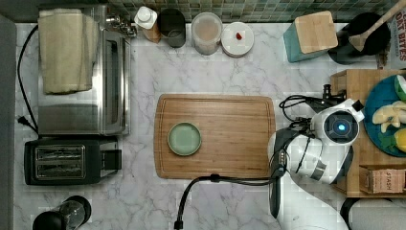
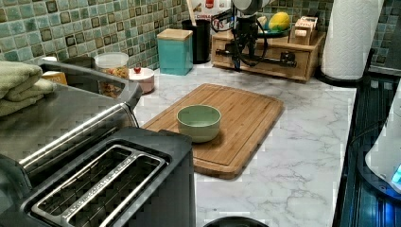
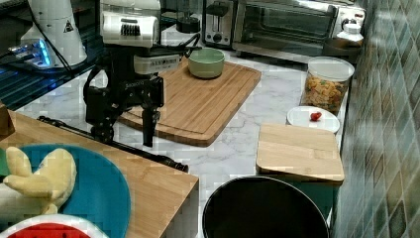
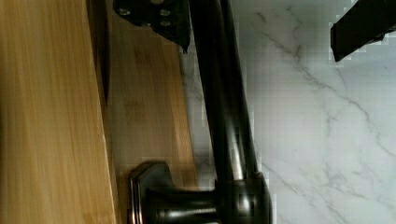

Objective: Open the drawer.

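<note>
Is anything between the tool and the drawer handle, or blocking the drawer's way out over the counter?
Nothing visible. In the wrist view the tool straddles the drawer's handle, one finger on each side, nothing between. In the left view, the marble counter before the drawer is bare up to the cutting board.

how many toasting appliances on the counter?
2: the toaster oven with a folded towel on top, by the top view's left edge, and the black slot toaster just below it there.
</note>
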